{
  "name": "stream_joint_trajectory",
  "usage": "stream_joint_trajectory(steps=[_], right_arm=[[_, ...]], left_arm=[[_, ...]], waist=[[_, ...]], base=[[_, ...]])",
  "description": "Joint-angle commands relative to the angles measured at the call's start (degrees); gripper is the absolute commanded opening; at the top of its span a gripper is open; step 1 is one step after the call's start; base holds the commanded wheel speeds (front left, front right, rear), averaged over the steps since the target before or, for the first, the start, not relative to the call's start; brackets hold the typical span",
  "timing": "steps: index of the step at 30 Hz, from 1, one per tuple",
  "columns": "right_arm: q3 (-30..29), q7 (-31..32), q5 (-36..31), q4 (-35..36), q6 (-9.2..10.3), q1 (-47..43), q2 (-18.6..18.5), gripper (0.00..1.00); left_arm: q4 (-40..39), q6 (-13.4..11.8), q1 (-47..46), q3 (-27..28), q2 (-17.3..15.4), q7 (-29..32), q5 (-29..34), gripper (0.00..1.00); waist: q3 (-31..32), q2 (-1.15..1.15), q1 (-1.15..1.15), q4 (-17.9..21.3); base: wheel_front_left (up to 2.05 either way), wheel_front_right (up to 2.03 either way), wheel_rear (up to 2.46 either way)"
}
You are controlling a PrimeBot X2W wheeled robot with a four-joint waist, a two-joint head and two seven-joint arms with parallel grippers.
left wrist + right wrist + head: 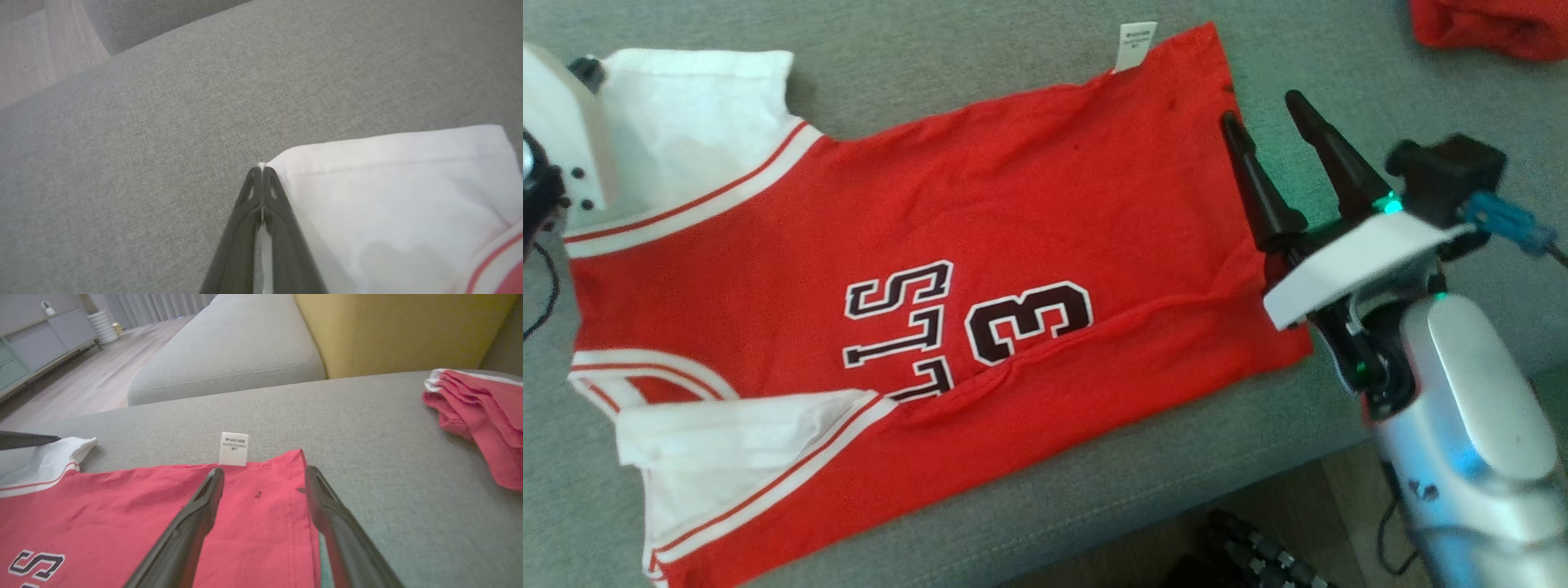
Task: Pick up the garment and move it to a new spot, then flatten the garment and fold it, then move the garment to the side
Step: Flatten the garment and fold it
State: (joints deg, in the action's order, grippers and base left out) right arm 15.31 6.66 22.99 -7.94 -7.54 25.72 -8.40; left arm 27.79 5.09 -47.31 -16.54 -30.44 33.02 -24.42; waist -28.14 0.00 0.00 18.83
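Lying spread on grey sofa cushion (980,82), red garment (1013,220) w/ lettering (964,318) part-hidden under fold (1094,343), corner cut off; left end effector (262,168) pinching white sleeve (388,196) corner, right end effector (1262,108) wide, straddling hem (291,514).

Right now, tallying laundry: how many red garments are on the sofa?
2: the jersey spread out in the middle; a bunched red garment farther back on the right. Others may lie out of frame.
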Motion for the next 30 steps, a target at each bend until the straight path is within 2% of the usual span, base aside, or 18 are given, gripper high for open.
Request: stream_joint_trajectory(steps=[1, 7, 15, 21, 29, 30], right_arm=[[1.14, 0.72, -0.73, 1.33, 0.05, 1.74, -1.18, 1.0], [3.51, 4.99, -4.15, -4.89, 0.05, 9.17, -4.45, 1.0], [7.68, 10.11, -6.59, -19.56, 0.05, 18.96, -8.65, 1.0], [8.32, 10.66, -5.18, -28.07, 0.05, 22.92, -9.85, 1.0], [11.68, 11.38, -0.72, -34.4, 0.05, 26.38, -10.32, 1.0], [12.26, 11.46, -0.05, -34.88, 0.05, 26.74, -10.51, 0.98]], left_arm=[[-2.12, 0.11, -1.57, 1.54, -2.28, 0.0, -0.47, 0.0], [-4.7, 0.72, -2.56, 0.39, -0.56, -2.04, -1.21, 0.0], [-7.28, 1.17, -2.84, -0.45, 1.32, -5.39, -2.41, 0.0], [-8.44, 1.36, -2.85, -1.33, 2.44, -6.95, -2.93, 0.0], [-9.51, 1.5, -3.11, -2.36, 3.26, -7.85, -3.38, 0.0], [-9.59, 1.51, -3.14, -2.49, 3.34, -7.89, -3.43, 0.0]], waist=[[0.59, 0.0, 0.0, -0.59], [1.19, 0.0, 0.0, -2.8], [1.43, 0.0, 0.0, -6.93], [1.2, 0.0, 0.0, -9.37], [0.62, 0.0, 0.0, -10.92], [0.58, 0.0, 0.0, -11.05]], base=[[0.0, 0.0, 0.0], [0.0, 0.0, 0.0], [0.0, 0.0, 0.0], [0.0, 0.0, 0.0], [0.0, 0.0, 0.0], [0.0, 0.0, 0.0]])
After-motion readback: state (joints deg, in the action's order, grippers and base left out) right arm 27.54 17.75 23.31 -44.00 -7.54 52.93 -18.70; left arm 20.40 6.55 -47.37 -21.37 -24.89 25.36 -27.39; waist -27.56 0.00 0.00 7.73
